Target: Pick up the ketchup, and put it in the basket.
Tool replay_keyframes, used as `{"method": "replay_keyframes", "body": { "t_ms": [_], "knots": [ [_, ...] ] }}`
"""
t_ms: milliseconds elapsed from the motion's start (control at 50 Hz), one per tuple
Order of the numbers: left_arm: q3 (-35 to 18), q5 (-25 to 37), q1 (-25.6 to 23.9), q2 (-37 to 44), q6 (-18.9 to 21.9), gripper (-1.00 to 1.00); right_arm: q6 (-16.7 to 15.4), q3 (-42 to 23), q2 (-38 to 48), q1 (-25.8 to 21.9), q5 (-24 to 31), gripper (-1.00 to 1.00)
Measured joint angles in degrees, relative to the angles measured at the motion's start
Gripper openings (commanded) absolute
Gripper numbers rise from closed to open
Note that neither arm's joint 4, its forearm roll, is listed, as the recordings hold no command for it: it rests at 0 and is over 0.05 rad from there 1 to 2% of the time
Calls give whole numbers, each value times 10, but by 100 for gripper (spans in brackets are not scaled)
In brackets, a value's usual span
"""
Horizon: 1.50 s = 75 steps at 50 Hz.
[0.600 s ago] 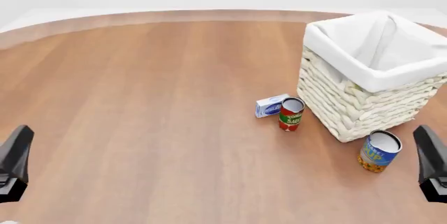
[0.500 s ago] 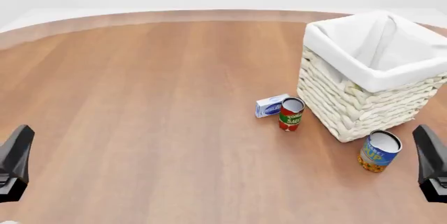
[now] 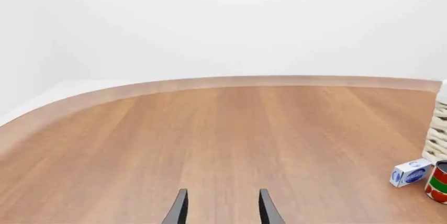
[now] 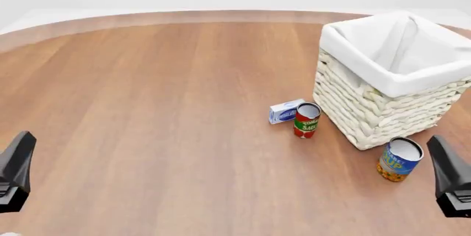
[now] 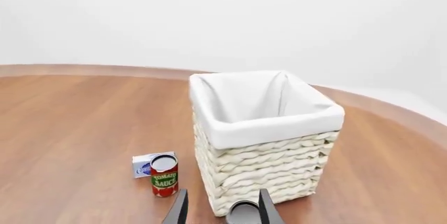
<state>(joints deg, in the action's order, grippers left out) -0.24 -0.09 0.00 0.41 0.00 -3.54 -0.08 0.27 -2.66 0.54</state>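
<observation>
Grippers sit nearest, left gripper (image 3: 221, 211) and right gripper (image 5: 222, 208) each spread apart, gripping nothing. Farther on, a blue-and-yellow can (image 4: 400, 159) stands just before the basket (image 4: 390, 79), cream woven wicker, square, its white cloth liner folded over the rim. As for the ketchup, I cannot tell its place from these views.

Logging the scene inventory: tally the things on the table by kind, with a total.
Cans: 2, the tomato sauce can and the blue-and-yellow can
Boxes: 1, the small blue-and-white box
Baskets: 1, the basket
Total: 4
</observation>
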Motion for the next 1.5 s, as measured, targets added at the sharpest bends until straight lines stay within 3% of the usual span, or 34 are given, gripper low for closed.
{"method": "replay_keyframes", "body": {
  "t_ms": [280,760,1500],
  "knots": [
    [0,0,0,0,0,100,-30,0,17,-51,-7,100],
    [0,0,0,0,0,100,-48,-30,129,-152,-80,100],
    [0,0,0,0,0,100,-46,-88,414,-344,-276,100]
  ]
}}
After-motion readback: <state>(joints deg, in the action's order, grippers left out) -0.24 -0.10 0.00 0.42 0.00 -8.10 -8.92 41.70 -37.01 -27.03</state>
